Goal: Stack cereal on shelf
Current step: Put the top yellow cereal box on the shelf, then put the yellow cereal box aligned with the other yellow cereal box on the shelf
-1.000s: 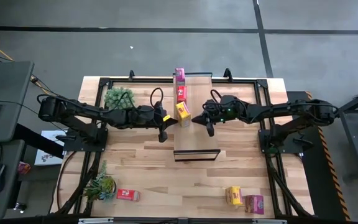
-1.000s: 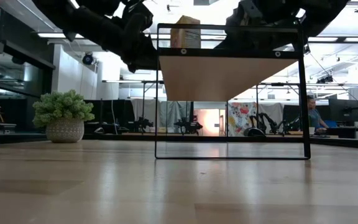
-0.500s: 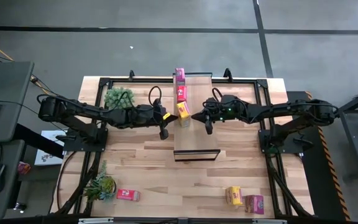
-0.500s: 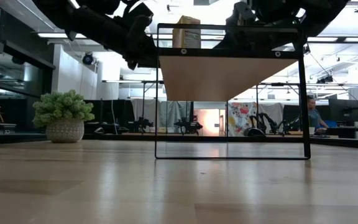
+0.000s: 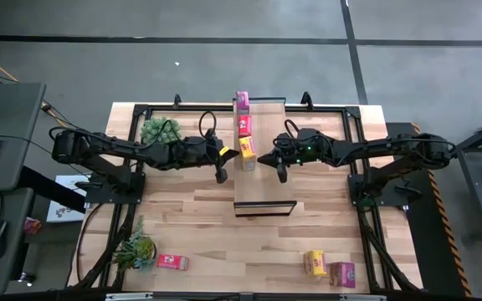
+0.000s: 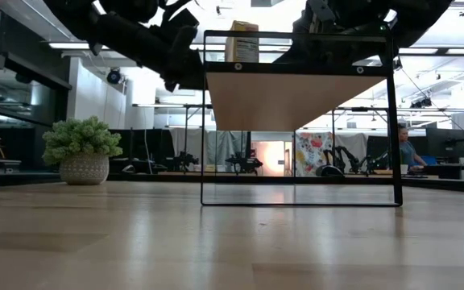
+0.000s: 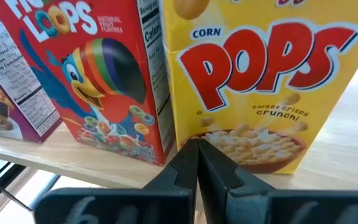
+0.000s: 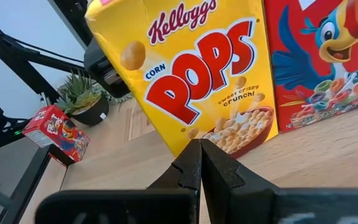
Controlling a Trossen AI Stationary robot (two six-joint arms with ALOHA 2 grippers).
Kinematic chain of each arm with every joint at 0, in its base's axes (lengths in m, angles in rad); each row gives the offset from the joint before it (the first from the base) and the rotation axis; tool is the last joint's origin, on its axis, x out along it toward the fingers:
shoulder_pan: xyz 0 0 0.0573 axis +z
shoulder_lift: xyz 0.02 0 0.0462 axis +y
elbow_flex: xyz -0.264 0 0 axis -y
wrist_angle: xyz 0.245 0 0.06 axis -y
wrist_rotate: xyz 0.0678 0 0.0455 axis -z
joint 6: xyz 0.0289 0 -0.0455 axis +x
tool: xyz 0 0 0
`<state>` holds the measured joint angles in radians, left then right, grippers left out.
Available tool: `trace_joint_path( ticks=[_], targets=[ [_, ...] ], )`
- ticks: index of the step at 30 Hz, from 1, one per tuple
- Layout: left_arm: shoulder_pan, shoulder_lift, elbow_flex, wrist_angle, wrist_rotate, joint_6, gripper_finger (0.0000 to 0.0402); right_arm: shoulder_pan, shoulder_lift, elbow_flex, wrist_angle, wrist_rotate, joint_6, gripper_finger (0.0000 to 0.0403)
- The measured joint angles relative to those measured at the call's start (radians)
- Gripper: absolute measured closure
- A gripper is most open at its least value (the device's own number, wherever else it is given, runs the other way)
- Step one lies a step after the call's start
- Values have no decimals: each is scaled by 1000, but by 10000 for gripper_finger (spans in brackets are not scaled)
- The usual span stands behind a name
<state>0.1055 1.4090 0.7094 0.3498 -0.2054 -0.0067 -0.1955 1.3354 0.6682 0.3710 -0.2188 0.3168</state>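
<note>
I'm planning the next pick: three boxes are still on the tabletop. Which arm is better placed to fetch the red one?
Left, probably. The red box lies at the table's near left corner, on the left gripper's side. The right gripper is across the shelf; both have shut, empty fingers.

You see a shelf (image 5: 266,171) of pale, matt wood plank, carried on a thin black metal frame (image 6: 393,121). The tabletop (image 5: 216,234) is jointed light wood with visible grain and a low sheen. The yellow cereal box (image 8: 191,81) and the red cereal box (image 7: 86,74) are printed cardboard with a smooth, slightly glossy face. The left gripper (image 7: 196,163) and the right gripper (image 8: 199,160) have matt black plastic-looking fingers. The plant pot (image 6: 84,168) looks rough and textured.
</note>
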Motion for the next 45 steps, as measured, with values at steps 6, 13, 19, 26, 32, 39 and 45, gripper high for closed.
trace_joint_path(
  ticks=[6, 13, 19, 26, 32, 39, 45],
  targets=[
    [0, 25, 1, 37, -20, 1, 401, 0, 0, 0, 0, -24, 10, 403],
    [6, 24, 0, -3, -22, 11, 401, 0, 0, 0, -7, -27, 10, 403],
    [3, -167, 0, -213, -56, 9, 401, -14, -8, 0, -45, -28, -11, 403],
    [-48, -467, -124, -209, -120, 15, 401, -42, -83, -1, -18, -26, -52, 403],
    [-51, -634, -244, -116, -121, 37, 401, 1, -165, -1, 124, -11, -147, 403],
    [-45, -675, -249, -120, -121, 37, 401, 13, -172, -1, 227, 18, -120, 396],
    [-45, -671, -249, -122, -121, 37, 401, -8, -239, -1, 145, 9, -90, 315]
  ],
)
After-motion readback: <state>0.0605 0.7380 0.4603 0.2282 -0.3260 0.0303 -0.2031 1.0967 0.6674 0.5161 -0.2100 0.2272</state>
